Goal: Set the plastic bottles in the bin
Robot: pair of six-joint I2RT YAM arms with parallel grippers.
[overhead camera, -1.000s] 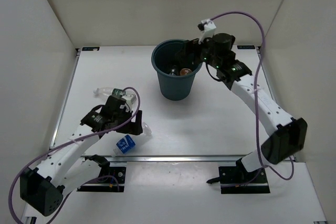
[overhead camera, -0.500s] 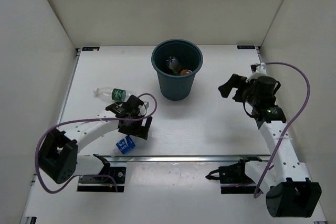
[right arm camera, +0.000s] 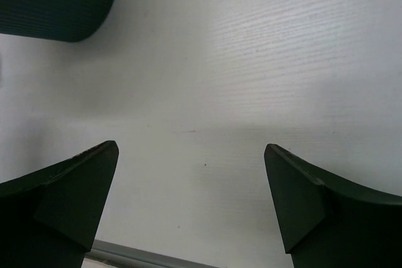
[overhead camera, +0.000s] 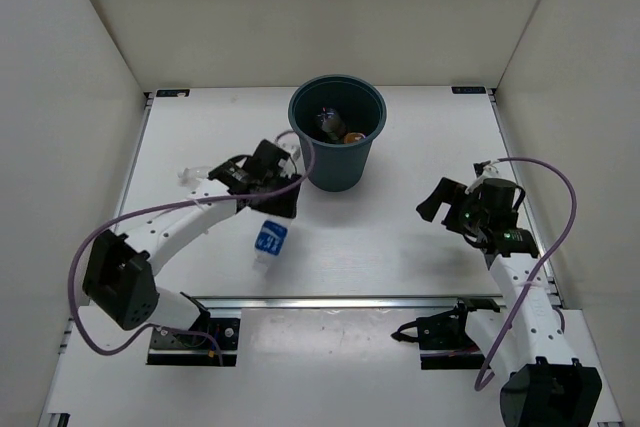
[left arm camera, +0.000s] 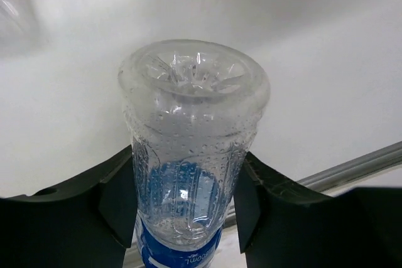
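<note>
My left gripper (overhead camera: 281, 209) is shut on a clear plastic bottle with a blue label (overhead camera: 270, 239) and holds it above the table, just left of the bin (overhead camera: 318, 169). In the left wrist view both black fingers (left arm camera: 119, 202) press the bottle's ribbed body (left arm camera: 191, 123), with its base pointing toward the camera. The round dark teal bin holds at least two bottles, one dark-labelled (overhead camera: 329, 122) and one orange (overhead camera: 352, 135). Another clear bottle (overhead camera: 189, 176) lies on the table, mostly hidden under my left arm. My right gripper (overhead camera: 436, 203) hangs open over bare table at the right (right arm camera: 191, 199).
White walls close in the table on the left, back and right. A metal rail (overhead camera: 340, 299) runs along the near edge. The bin's side (right arm camera: 56, 1) shows at the upper left of the right wrist view. Purple cables loop off both arms.
My left gripper shut on the blue-labelled bottle near the front edge, then lifted it and carried it toward the bin. My right arm drew back from the bin to the right side of the table.
</note>
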